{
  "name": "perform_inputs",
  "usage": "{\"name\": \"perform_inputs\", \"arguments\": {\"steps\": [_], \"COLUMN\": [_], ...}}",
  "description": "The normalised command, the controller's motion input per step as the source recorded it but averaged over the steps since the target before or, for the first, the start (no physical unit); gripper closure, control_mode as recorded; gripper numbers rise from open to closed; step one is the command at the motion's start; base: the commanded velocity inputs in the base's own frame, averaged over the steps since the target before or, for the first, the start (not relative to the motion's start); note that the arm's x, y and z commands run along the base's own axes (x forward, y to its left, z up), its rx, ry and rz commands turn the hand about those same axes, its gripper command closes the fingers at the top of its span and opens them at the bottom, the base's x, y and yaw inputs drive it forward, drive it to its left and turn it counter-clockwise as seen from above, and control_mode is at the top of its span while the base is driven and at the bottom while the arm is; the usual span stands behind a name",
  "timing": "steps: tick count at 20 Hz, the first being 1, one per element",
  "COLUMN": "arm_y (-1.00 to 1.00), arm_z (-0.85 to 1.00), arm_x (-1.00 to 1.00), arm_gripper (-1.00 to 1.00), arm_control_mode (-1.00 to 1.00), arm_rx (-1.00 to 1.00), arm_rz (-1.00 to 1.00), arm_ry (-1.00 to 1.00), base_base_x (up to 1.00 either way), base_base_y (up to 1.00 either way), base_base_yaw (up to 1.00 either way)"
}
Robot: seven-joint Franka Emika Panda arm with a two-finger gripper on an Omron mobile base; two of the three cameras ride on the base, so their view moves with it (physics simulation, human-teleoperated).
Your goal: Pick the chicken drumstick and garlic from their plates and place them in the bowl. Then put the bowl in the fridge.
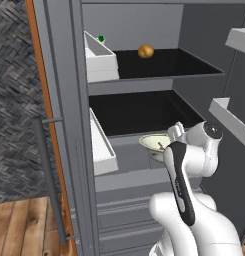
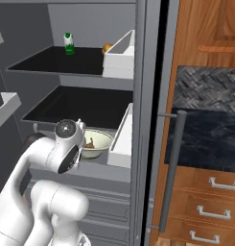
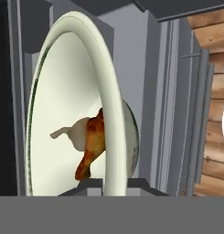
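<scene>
The cream-white bowl (image 1: pixel 153 143) (image 2: pixel 99 144) sits in the open fridge (image 1: pixel 144 25), in front of the lower dark shelf (image 1: pixel 139 112) and just over the grey drawer ledge. Whether it rests on the ledge I cannot tell. Close up, the bowl (image 3: pixel 63 87) stands edge-on in the hand view. Inside it lie the reddish-brown chicken drumstick (image 3: pixel 91 146) (image 2: pixel 90 142) and the pale garlic (image 3: pixel 76 135). My gripper (image 3: pixel 114 185) is shut on the bowl's near rim, one finger on each side. No plate is in view.
A golden-orange ball (image 1: pixel 145 51) (image 2: pixel 107 48) and a green bottle (image 2: pixel 68 43) stand on the upper shelf. White door bins (image 1: pixel 101 61) (image 2: pixel 121 139) flank the opening, with more bins (image 1: pixel 229 117) to the right. The fridge door handle (image 2: pixel 174 163) and wooden drawers (image 2: pixel 205 197) lie beside it.
</scene>
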Motion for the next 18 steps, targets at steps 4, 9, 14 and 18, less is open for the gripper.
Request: {"name": "perform_inputs", "arguments": {"steps": [4,9,14,18], "arm_y": [0.11,0.18,0.23,0.07], "arm_z": [0.41,0.38,0.24,0.2], "arm_x": [-0.3,-0.08,0.05,0.33], "arm_gripper": [1.0,1.0,1.0,1.0], "arm_control_mode": [-1.0,-1.0,-1.0,-1.0], "arm_rx": [0.0,-0.06,-0.15,-0.12], "arm_rz": [0.07,0.02,0.0,0.0], "arm_ry": [-0.23,-0.28,-0.34,0.0], "base_base_x": [0.0,0.0,0.0,0.0], "base_base_y": [0.0,0.0,0.0,0.0], "base_base_yaw": [0.0,0.0,0.0,0.0]}}
